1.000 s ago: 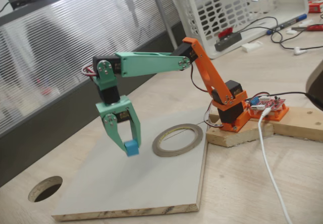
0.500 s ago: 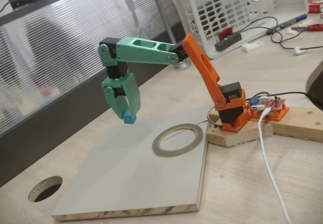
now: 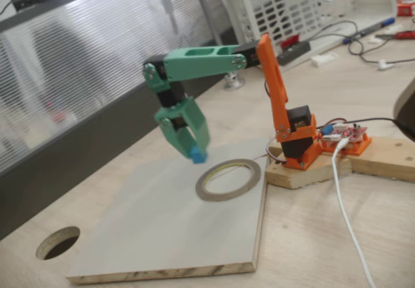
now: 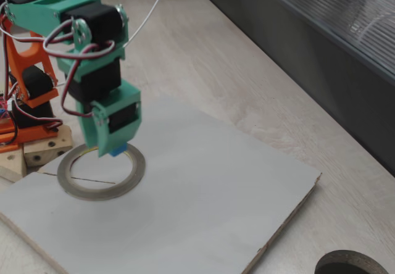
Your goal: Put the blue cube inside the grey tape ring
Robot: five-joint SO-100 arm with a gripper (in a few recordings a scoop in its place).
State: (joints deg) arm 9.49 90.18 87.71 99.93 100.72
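At the far left of a fixed view, off the board's near left corner, a dark round hole (image 3: 58, 242) with a raw wooden edge is cut into the desk; it is well apart from everything in play and looks irrelevant to the job. Next comes the pale grey board (image 3: 155, 236) that carries the work, lying flat on the wooden desk (image 3: 311, 236) with its chipboard edge showing along the near side. Above its far part hangs the green gripper (image 3: 194, 150), its two fingers closed on the blue cube (image 3: 198, 153), which is pinched at the very tips and held clear of the board. The cube is carried high, most likely so it can pass over the rim of the tape rather than push it. The grey tape ring (image 3: 228, 179) lies flat near the board's right edge, just right of and below the cube; in the other fixed view the cube (image 4: 118, 150) sits over the ring's (image 4: 99, 187) far rim, so I judge it close to, but not surely inside, the opening. A further small move toward the centre seems needed before release. Right of the board, the arm's orange base (image 3: 299, 146) is mounted on a wooden block (image 3: 324, 168), with a white cable (image 3: 343, 210) trailing forward. Behind stand a ribbed translucent panel (image 3: 84, 61) and a white plastic crate (image 3: 298, 9).
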